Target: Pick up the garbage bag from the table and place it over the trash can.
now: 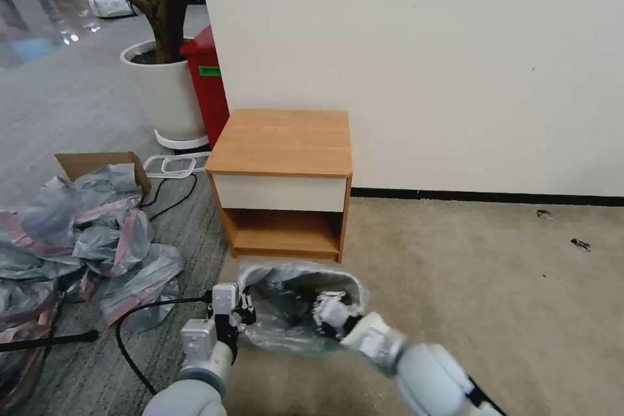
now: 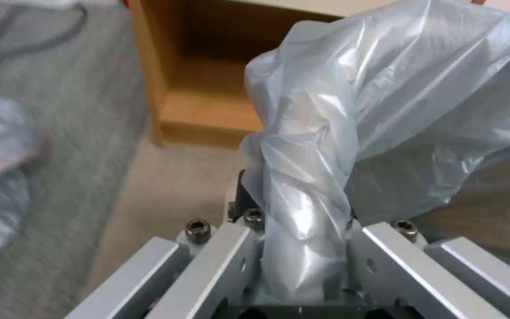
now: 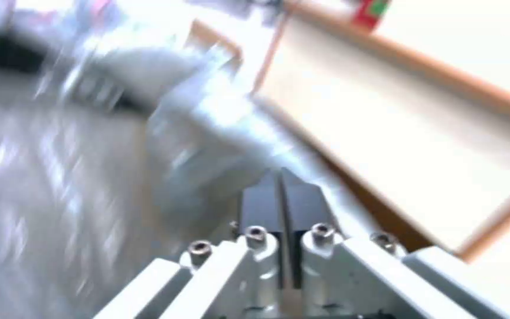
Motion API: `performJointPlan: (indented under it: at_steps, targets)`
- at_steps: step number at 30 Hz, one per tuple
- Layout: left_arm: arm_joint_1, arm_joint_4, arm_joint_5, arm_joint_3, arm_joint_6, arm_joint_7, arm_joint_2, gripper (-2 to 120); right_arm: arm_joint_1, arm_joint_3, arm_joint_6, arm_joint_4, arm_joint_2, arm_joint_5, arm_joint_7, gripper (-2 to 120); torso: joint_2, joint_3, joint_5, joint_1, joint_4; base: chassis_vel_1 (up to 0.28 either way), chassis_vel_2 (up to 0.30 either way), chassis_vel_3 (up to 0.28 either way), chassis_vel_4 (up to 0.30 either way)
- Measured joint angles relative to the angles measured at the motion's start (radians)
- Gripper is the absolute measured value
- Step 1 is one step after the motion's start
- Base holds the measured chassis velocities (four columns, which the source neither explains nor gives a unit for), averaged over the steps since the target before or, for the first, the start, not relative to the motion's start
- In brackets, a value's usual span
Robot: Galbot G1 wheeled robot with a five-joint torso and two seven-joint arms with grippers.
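The garbage bag, thin silvery-grey film, is spread with its mouth open on the floor in front of the table. It covers the trash can, whose pale greenish base shows faintly through the film. My left gripper is at the bag's left rim, shut on a bunched fold of the bag. My right gripper reaches into the mouth near the right rim. Its dark pads are pressed together with the film at their tips.
A heap of grey-and-pink bags and a cardboard box lie on the left floor, and a black cable runs by my left arm. A red bin and a white plant pot stand behind the table. Open carpet lies to the right.
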Motion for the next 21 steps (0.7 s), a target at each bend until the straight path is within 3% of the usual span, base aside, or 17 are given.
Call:
performJointPlan:
  at_steps: [3,5,7,9,13,17,19,21]
  targets:
    - [-0.006,-0.004,-0.073,-0.008,0.025,-0.014,0.001,3,-0.037,0.062,0.021,0.038,0.022,0.058,0.003,11,0.0,0.0,0.0003,0.0,0.0,0.0,0.0,0.0,0.0]
    - [-0.017,-0.009,-0.237,-0.016,0.073,-0.047,0.006,3,-0.086,0.158,0.048,0.071,0.075,0.189,0.048,24,0.0,0.0,-0.0001,0.0,-0.0001,0.0,0.0,0.0,0.0]
    - [-0.021,-0.009,-0.267,-0.019,0.083,-0.053,0.008,3,-0.092,0.169,0.051,0.073,0.084,0.215,0.058,25,0.0,0.0,0.0001,0.0,-0.0002,0.0,0.0,0.0,0.0]
    - [-0.033,-0.004,-0.348,-0.025,0.111,-0.067,0.019,3,-0.115,0.21,0.071,0.069,0.114,0.312,0.084,37,0.0,0.0,0.0003,0.0,0.0,0.0,0.0,0.0,0.0]
    - [-0.046,0.014,-0.396,-0.029,0.133,-0.071,0.028,3,-0.139,0.237,0.101,0.054,0.139,0.368,0.088,46,0.0,0.0,0.0001,0.0,-0.0002,0.0,0.0,0.0,0.0]
    - [-0.067,0.073,-0.436,-0.032,0.183,-0.073,0.046,3,-0.172,0.263,0.223,0.013,0.188,0.389,0.016,67,0.0,0.0,0.0001,0.0,-0.0001,0.0,0.0,0.0,0.0]
    - [-0.069,0.084,-0.44,-0.031,0.186,-0.071,0.049,3,-0.172,0.264,0.236,0.009,0.194,0.388,0.002,70,0.0,0.0,0.0,0.0,0.0,0.0,0.0,0.0,0.0]
    - [-0.071,0.104,-0.452,-0.03,0.194,-0.067,0.052,3,-0.167,0.263,0.249,0.003,0.204,0.386,-0.013,82,0.0,0.0,0.0001,0.0,0.0,0.0,0.0,0.0,0.0]
